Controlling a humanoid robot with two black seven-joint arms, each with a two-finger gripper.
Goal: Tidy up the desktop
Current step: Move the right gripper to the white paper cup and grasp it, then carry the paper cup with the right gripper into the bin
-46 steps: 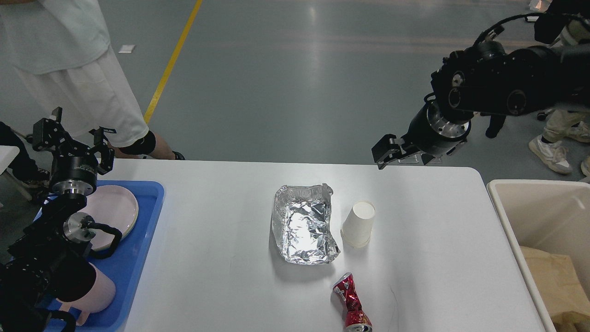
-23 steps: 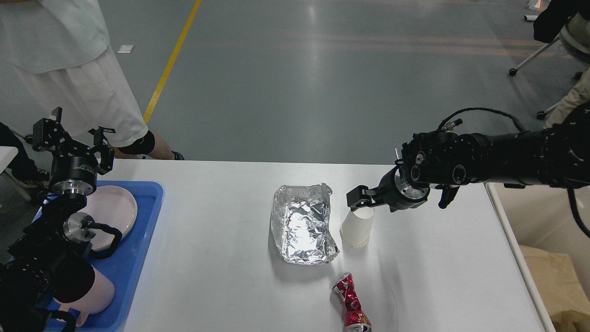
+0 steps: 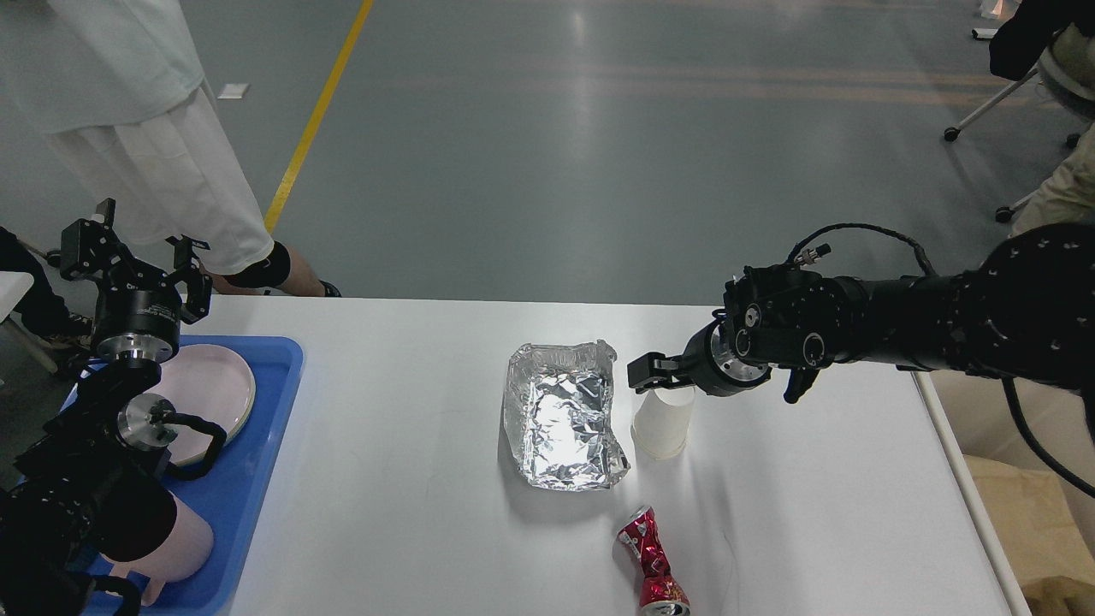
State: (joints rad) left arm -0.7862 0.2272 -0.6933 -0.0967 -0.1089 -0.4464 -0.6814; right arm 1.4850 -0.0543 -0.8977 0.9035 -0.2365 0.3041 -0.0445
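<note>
The white table (image 3: 411,530) fills the lower view, where the right gripper (image 3: 654,375) hovers at the paper cup's (image 3: 660,425) top near the far edge, jaws' state unclear, while the left gripper (image 3: 133,257), jaws wide, hangs above the blue tray (image 3: 257,453) at the left edge.

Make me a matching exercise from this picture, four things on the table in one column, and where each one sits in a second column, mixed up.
Things:
1. crumpled silver foil tray
2. white paper cup
3. crushed red drink can
4. pale pink round plate

Places:
A. inside the blue plastic tray at the left end
B. middle of the white desktop
C. near edge of the desktop, lying on its side
D. upside down, right beside the foil tray, under the right hand

Pairs: 1-B, 2-D, 3-C, 4-A
</note>
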